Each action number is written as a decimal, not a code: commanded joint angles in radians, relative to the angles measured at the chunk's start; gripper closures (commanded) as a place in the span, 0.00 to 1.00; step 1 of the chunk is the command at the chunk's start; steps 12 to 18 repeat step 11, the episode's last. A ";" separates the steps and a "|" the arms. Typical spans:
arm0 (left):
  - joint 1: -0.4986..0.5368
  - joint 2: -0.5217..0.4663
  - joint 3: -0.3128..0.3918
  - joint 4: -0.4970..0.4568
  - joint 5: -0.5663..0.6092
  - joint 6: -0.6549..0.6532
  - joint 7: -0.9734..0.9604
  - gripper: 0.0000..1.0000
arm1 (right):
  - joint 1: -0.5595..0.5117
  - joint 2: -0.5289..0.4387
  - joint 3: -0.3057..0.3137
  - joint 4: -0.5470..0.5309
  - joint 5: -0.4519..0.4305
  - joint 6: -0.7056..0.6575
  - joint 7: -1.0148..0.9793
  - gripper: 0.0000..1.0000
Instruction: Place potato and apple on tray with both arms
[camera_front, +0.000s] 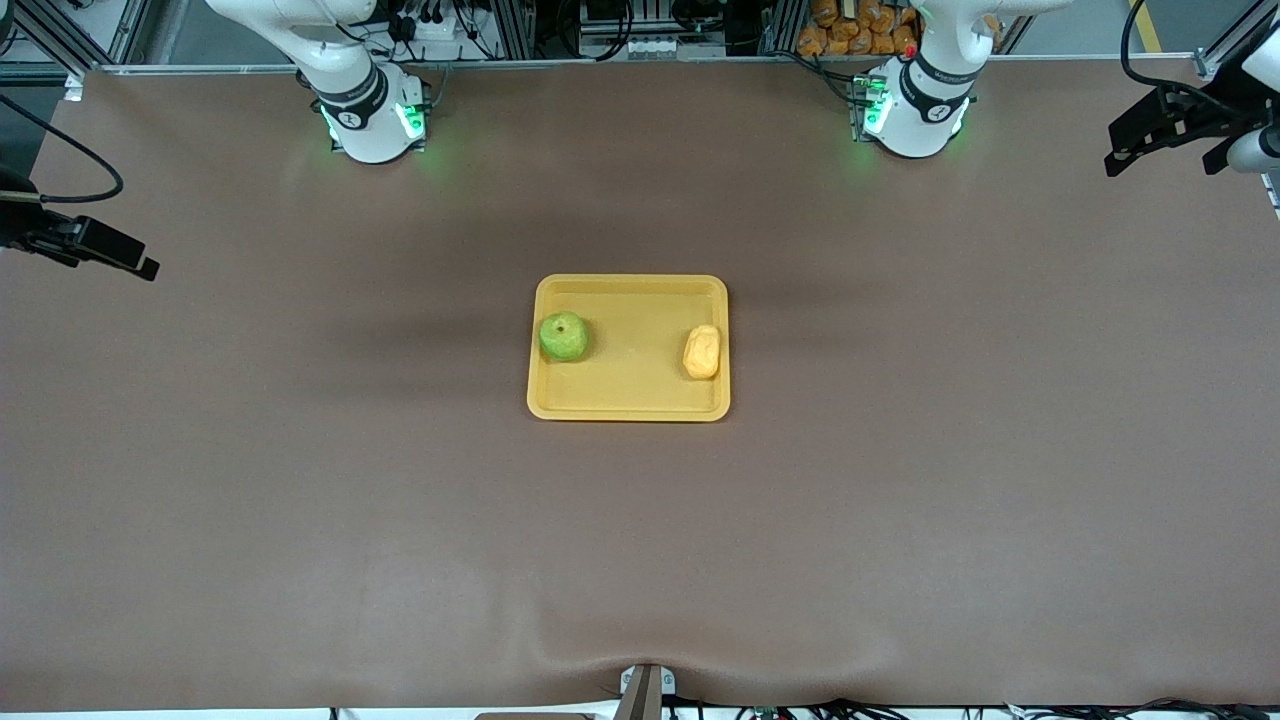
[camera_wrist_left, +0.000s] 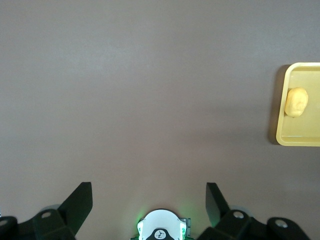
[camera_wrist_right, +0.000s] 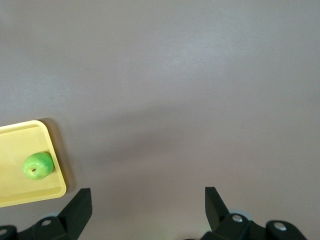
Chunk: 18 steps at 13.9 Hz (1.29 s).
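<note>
The yellow tray (camera_front: 628, 405) lies at the middle of the table. The green apple (camera_front: 564, 337) sits in it at the right arm's end. The yellow-orange potato (camera_front: 702, 352) lies in it at the left arm's end. My left gripper (camera_front: 1125, 150) hangs open and empty over the table's edge at the left arm's end, well away from the tray. My right gripper (camera_front: 135, 260) is open and empty over the right arm's end. The left wrist view shows the open left gripper (camera_wrist_left: 149, 192), the potato (camera_wrist_left: 296, 102) and the tray (camera_wrist_left: 280, 137). The right wrist view shows the open right gripper (camera_wrist_right: 148, 197), the apple (camera_wrist_right: 38, 166) and the tray (camera_wrist_right: 15, 131).
A brown cloth (camera_front: 300, 480) covers the table. The two arm bases (camera_front: 372, 120) (camera_front: 915, 110) stand along its edge farthest from the front camera. A pile of orange-brown items (camera_front: 860, 25) lies off the table near the left arm's base. A small mount (camera_front: 645, 690) sits at the nearest edge.
</note>
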 joint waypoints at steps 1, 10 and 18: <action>-0.002 0.011 0.004 0.026 0.000 -0.018 -0.001 0.00 | -0.013 0.013 0.010 0.026 -0.005 -0.012 -0.001 0.00; 0.004 0.024 0.004 0.027 -0.002 -0.038 -0.005 0.00 | -0.013 0.016 0.010 0.026 -0.005 -0.013 -0.001 0.00; 0.004 0.024 0.006 0.027 0.000 -0.039 -0.005 0.00 | -0.013 0.016 0.010 0.026 -0.007 -0.013 -0.001 0.00</action>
